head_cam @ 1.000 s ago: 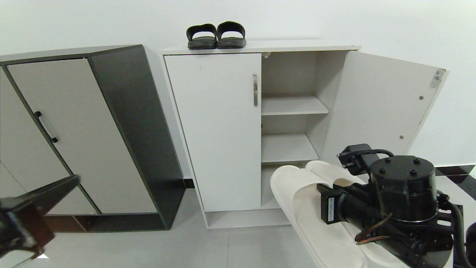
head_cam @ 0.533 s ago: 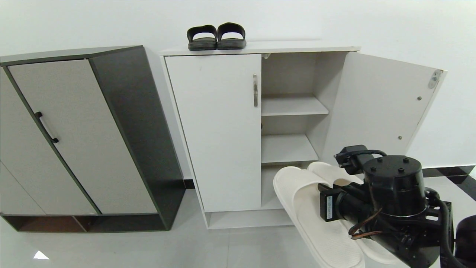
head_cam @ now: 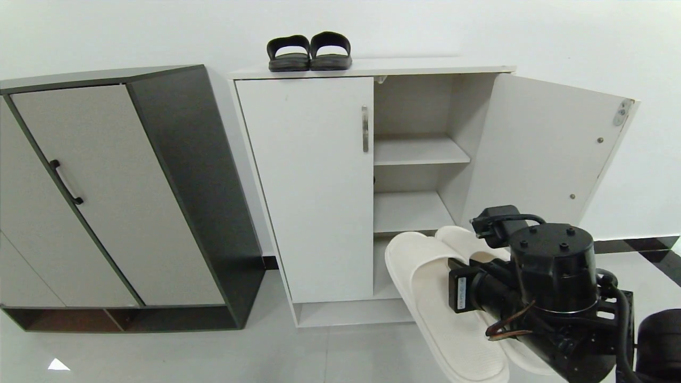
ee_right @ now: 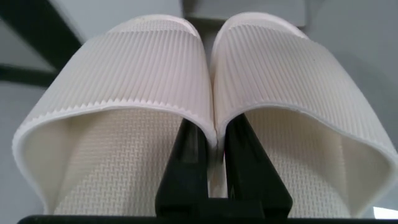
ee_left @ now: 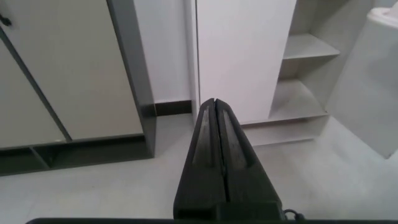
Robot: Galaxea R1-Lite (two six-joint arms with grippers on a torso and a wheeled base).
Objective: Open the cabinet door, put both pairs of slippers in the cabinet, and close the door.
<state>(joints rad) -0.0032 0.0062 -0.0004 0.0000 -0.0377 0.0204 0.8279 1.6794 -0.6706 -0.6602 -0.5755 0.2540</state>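
I see my right gripper (ee_right: pixel 213 134) clamped on the white slippers (head_cam: pixel 420 266) before the open white cabinet (head_cam: pixel 314 186); my left gripper (ee_left: pixel 215 107) is closed, empty.

I seem to be in the entry corner of a home, or a room set up like one (I cannot tell which). Before me two shoe cabinets stand side by side against a plain white wall (head_cam: pixel 558 32): a white cabinet (head_cam: pixel 303 186), its right door (head_cam: pixel 542 149) swung open on its shelves (head_cam: pixel 415 151), and a grey cabinet (head_cam: pixel 106 202) with a dark frame beside it. A pair of black slippers (head_cam: pixel 309 50) sits on the white one's top. The floor (head_cam: pixel 159 356) is pale glossy tile, with a black skirting strip (head_cam: pixel 628 246) along the wall's foot.
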